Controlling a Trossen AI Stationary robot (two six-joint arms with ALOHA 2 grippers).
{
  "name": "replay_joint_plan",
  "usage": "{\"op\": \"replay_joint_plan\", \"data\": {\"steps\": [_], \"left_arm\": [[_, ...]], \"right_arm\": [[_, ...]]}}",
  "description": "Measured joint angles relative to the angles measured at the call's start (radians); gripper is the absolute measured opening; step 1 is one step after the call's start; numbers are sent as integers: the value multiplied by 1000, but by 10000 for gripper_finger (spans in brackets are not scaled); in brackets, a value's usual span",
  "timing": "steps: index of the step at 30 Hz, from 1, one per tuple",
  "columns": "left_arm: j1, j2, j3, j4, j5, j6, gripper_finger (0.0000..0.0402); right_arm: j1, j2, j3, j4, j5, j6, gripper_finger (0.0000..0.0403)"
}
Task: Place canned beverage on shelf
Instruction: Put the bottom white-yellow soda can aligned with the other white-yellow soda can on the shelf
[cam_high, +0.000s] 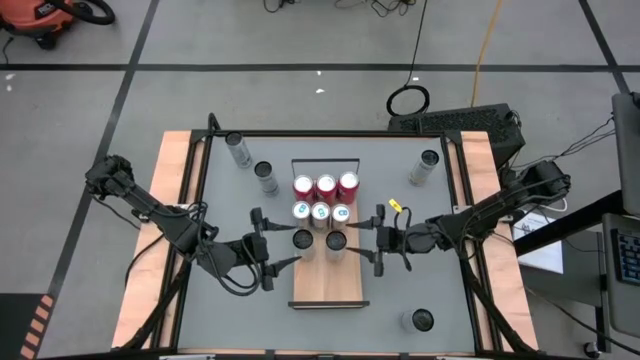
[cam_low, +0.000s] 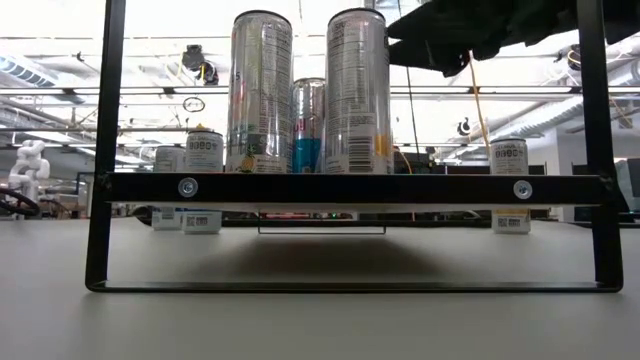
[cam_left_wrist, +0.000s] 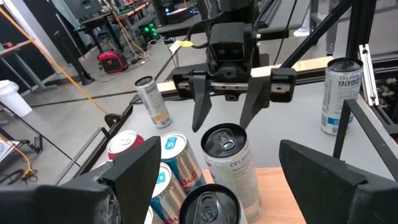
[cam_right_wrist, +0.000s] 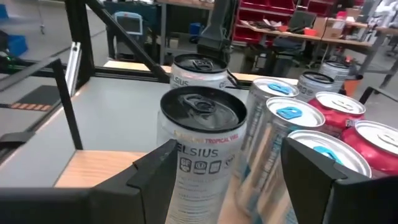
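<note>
Shelf (cam_high: 328, 285): long light-wood board, dark edging, black wire rail at far end, mid-bench. Carries three red cans (cam_high: 326, 186) by the rail, three blue-top cans (cam_high: 320, 211) next, then two tall silver cans, left can (cam_high: 302, 240) and right can (cam_high: 335, 241). Left gripper (cam_high: 287, 248) fingers spread, released, just left of left can. Right gripper (cam_high: 362, 238) fingers apart, beside right can, not grasping. Loose silver cans (cam_high: 238, 150) around the bench (cam_high: 230, 220).
</note>
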Motion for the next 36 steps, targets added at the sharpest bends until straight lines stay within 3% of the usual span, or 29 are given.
{"op": "replay_joint_plan", "data": {"steps": [3, 9, 17, 21, 25, 29, 36], "left_arm": [[0, 0, 0, -2, 0, -2, 317], [0, 0, 0, -3, 0, -3, 317], [0, 0, 0, -9, 0, -3, 317], [0, 0, 0, -7, 0, -3, 317], [0, 0, 0, -1, 0, -4, 317], [0, 0, 0, 0, 0, -4, 317], [0, 0, 0, -1, 0, -4, 317]], "right_arm": [[0, -2, 0, -23, 12, -25, 226], [0, -60, 0, -122, 150, -20, 226], [31, -58, 0, -29, -5, 77, 229], [52, -17, 0, 10, 24, 111, 259], [61, 10, 0, 24, 101, 123, 317], [65, 56, 0, 100, 98, 100, 365], [66, 144, 12, 197, 98, 81, 367]]}}
